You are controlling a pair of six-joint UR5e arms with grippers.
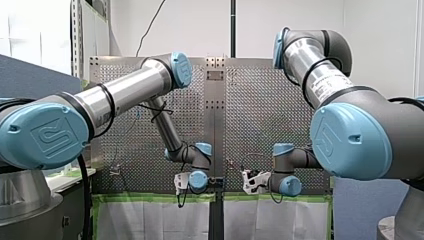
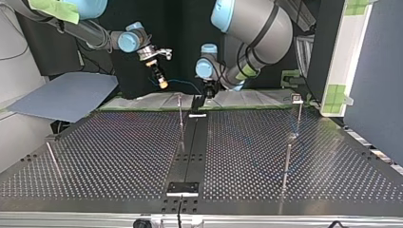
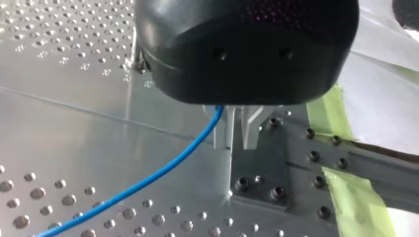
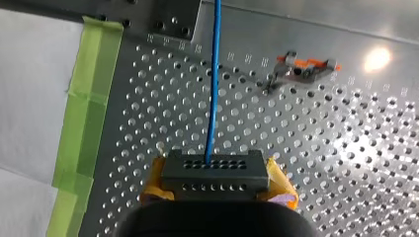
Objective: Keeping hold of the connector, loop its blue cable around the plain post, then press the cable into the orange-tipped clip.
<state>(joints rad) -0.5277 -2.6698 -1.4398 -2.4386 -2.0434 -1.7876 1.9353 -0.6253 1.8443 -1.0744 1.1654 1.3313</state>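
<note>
Gripping the black connector [image 4: 215,170] between its yellow pads [image 4: 154,185], my right gripper [image 4: 216,183] is clenched on it above the perforated table [image 4: 346,163]. The blue cable [image 4: 213,89] leaves the connector's front face and runs straight ahead of it over the table. The orange-tipped clip [image 4: 302,68] sits on the table ahead of the connector, off to one side of the cable and clear of it. Seen in the top view, the connector hangs in the air past the table's far edge, and the cable sags from it across to my left gripper [image 3: 237,142], which hangs near the connector and a little lower. Whether that gripper is clamped on the cable I cannot tell. A thin post [image 2: 181,121] stands upright on the table, on the near side of the connector in that view.
</note>
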